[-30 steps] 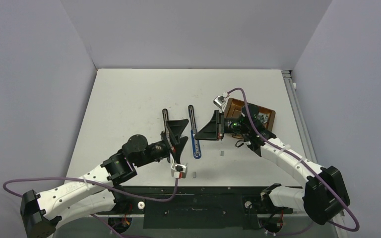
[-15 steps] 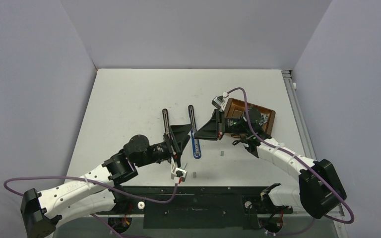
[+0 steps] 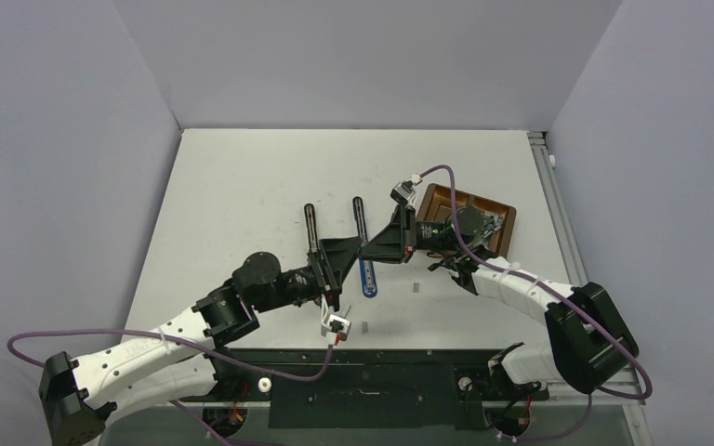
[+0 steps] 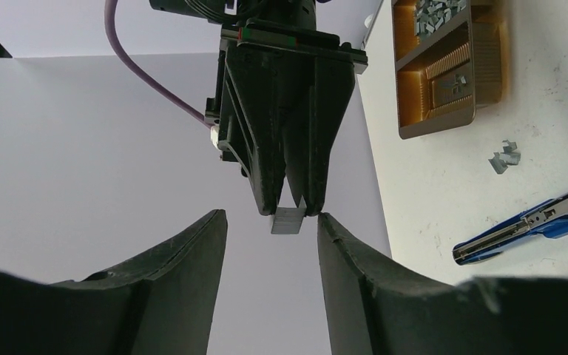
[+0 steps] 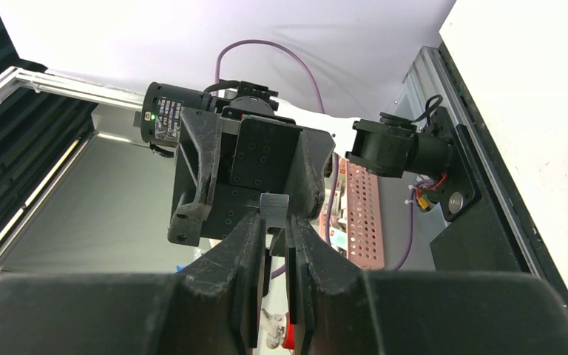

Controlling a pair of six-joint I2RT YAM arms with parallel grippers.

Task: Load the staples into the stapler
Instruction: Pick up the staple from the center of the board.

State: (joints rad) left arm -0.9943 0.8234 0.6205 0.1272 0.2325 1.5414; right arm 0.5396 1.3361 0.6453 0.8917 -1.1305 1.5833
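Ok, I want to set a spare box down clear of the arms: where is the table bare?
The far strip of the table, beyond the stapler and tray, is bare, as is the left side beside the left arm. Crowded: the middle, where the left claw and right claw meet over the stapler, and loose staples in front.

Kept left gripper close to right gripper; shifted right gripper slightly leftward, now tip to tip. Narrowed left jaws from wide open to a part gap flanking the staple strip in the right's pinch.
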